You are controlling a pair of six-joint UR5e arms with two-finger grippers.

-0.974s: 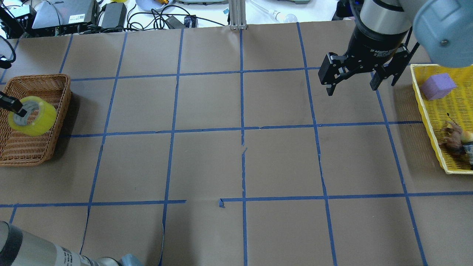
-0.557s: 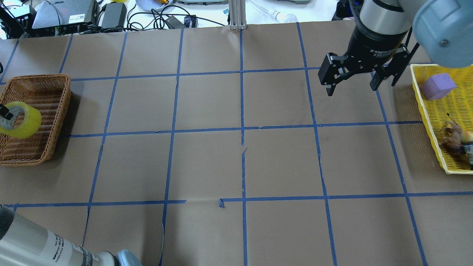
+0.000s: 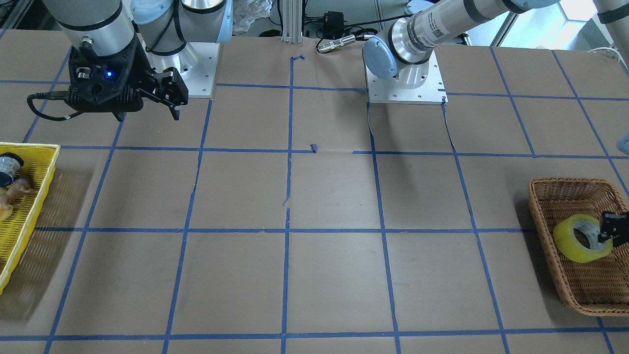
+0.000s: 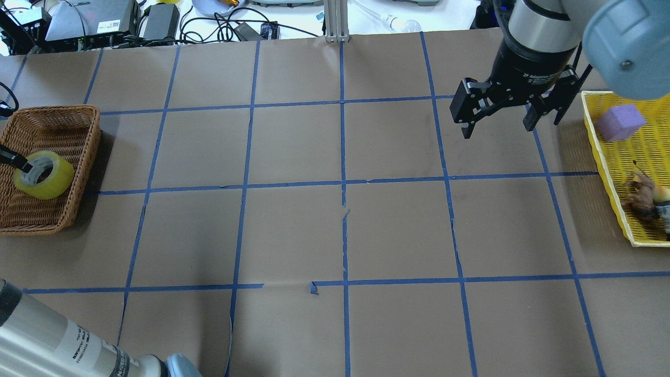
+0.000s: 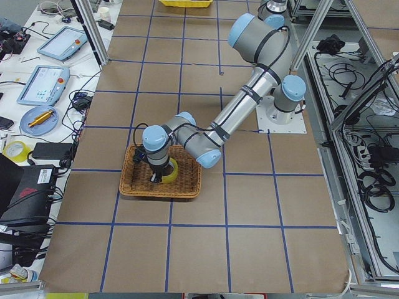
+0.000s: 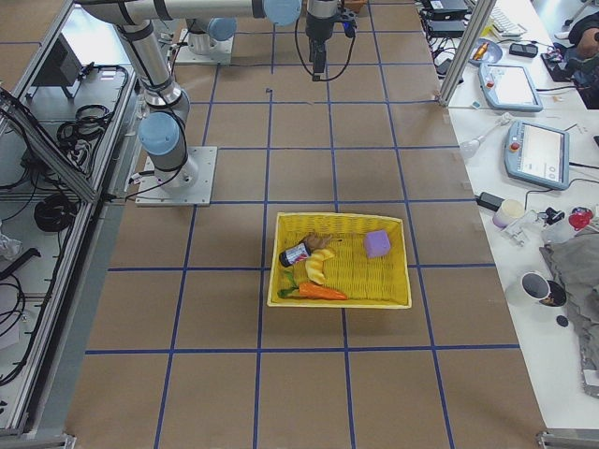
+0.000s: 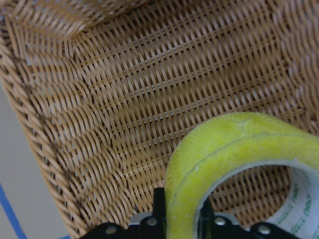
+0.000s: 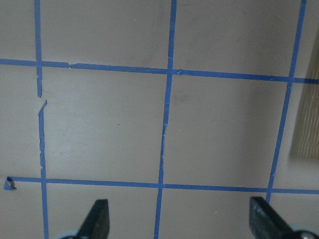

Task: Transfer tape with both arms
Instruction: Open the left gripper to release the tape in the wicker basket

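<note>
The yellow tape (image 4: 46, 175) with a white core sits low inside the brown wicker basket (image 4: 78, 112) at the table's left end. It also shows in the front view (image 3: 577, 242) and the left wrist view (image 7: 224, 144). My left gripper (image 4: 22, 163) is opening around the roll's wall, one finger inside the core and one outside. It reaches in from the frame's edge, and only the fingers show in the front view (image 3: 608, 230). My right gripper (image 4: 497, 128) is open and empty, hovering above the paper near the yellow tray (image 4: 602, 157). Its open fingertips frame bare table in the right wrist view (image 8: 182, 221).
The yellow tray holds a purple block (image 4: 620, 121), a small toy animal (image 4: 643, 192) and other small items. Cables and devices (image 4: 157, 21) line the far edge. A post (image 4: 335, 21) stands at the back middle. Blue tape lines grid the brown paper.
The left gripper swung the tape left, then back right and down, so the roll now sits lower in the basket. The right gripper has barely moved.
</note>
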